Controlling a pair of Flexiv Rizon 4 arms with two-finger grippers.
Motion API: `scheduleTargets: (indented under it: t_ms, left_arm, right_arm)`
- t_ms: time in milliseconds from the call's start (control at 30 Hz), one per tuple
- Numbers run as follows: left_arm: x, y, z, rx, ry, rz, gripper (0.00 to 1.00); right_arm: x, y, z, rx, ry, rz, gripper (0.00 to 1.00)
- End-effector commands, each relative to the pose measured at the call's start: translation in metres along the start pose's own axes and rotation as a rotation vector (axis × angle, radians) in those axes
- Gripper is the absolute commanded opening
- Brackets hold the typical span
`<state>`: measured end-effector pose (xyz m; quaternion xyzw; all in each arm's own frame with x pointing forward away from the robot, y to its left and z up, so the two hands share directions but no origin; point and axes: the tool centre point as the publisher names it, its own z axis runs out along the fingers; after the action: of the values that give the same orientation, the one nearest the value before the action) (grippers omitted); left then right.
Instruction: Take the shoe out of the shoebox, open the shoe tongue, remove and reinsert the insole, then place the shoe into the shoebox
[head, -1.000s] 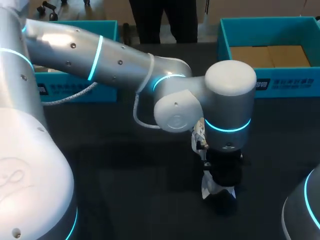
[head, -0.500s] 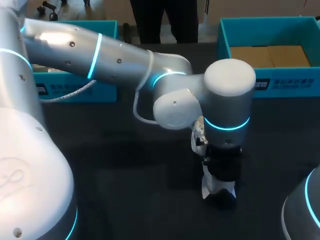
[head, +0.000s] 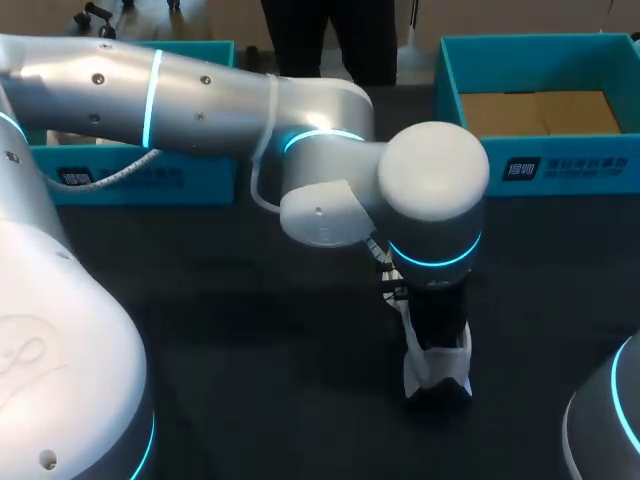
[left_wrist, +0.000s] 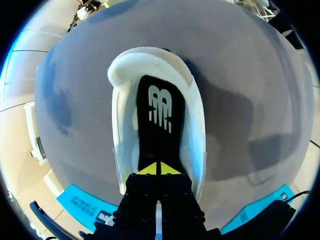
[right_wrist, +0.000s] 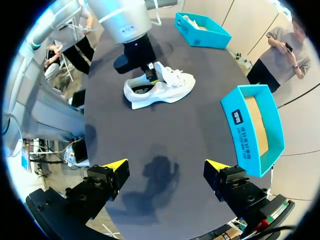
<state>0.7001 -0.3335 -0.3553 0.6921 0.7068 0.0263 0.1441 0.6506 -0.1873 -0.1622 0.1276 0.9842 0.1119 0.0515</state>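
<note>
Two boxes on my dark table (right_wrist: 165, 135): teal shoebox (right_wrist: 255, 125), second box (right_wrist: 202, 30). Left claw (left_wrist: 159, 169) tips together at white shoe (left_wrist: 122, 125) tongue, maybe pinching insole (left_wrist: 160, 130). Right claw (right_wrist: 167, 167) spread wide.

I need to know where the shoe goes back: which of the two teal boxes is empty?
The box on the robot's right: only bare brown cardboard shows inside. The other box holds something white.

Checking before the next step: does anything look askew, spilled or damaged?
Nothing stands out. The white shoe stands upright on the table, its black insole lying inside under the left gripper.
</note>
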Motion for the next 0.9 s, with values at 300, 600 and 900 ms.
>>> scheduleTargets:
  t_ms: [300,600,900]
  left_arm:
    - [-0.004,-0.002,-0.007,-0.046,0.034,-0.024,1.0]
    - [-0.004,-0.005,-0.006,-0.048,0.071,-0.06,1.0]
    - [0.002,-0.001,-0.017,-0.027,0.066,-0.062,1.0]
  right_arm:
    - [-0.002,0.001,0.001,0.003,0.003,0.0,1.0]
    - [-0.002,0.001,0.001,0.003,0.003,0.0,1.0]
    - [-0.002,0.001,0.001,0.003,0.003,0.0,1.0]
